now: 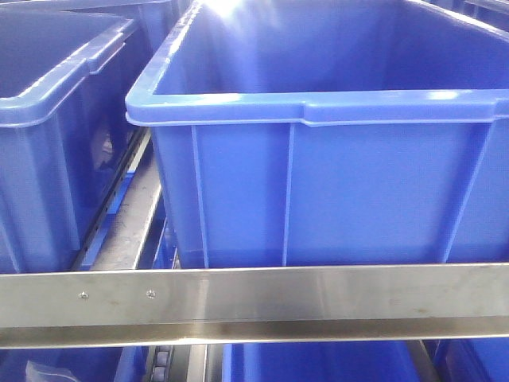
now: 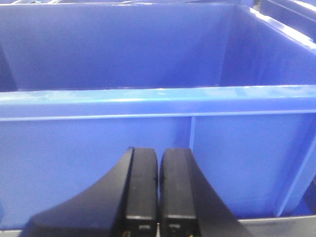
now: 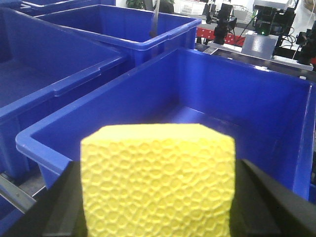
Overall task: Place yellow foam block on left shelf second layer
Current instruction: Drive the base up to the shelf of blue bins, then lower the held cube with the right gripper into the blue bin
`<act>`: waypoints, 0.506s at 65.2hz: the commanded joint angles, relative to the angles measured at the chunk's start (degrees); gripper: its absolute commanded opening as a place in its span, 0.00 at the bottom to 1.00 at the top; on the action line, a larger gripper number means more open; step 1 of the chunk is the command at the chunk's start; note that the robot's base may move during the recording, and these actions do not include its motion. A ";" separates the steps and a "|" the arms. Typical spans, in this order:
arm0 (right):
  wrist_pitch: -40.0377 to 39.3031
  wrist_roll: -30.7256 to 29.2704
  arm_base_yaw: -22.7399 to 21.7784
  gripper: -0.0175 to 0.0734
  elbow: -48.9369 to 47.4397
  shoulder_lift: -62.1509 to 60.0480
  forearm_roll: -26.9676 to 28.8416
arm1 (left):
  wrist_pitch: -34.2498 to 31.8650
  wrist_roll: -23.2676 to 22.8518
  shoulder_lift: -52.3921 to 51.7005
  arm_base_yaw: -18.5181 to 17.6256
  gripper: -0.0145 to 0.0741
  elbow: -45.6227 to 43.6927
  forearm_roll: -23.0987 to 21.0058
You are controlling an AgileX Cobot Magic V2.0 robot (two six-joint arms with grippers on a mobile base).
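Clamping yellow foam block (image 3: 158,173), right gripper (image 3: 163,210)

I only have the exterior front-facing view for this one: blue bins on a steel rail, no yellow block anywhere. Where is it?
Observer: The right wrist view shows the yellow foam block clamped between the fingers of the right gripper.
Operator: What is ahead of it?
Observer: An open blue bin; the part of its inside that shows holds nothing.
Operator: And the left arm?
Observer: The left gripper is shut with nothing between its fingers, facing a bin wall.
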 commanded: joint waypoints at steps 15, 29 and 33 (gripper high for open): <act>-4.93 -0.40 -0.26 0.53 -1.74 0.30 -0.77 | -4.90 -0.22 -0.77 -0.40 0.32 1.48 -0.18; -3.52 -0.40 -0.26 0.53 -2.61 0.96 -0.19 | -4.90 -0.22 -0.77 -0.40 0.32 1.48 -0.18; -2.14 -0.34 -0.26 0.53 -4.89 2.86 0.22 | -4.90 -0.22 -0.77 -0.40 0.32 1.48 -0.18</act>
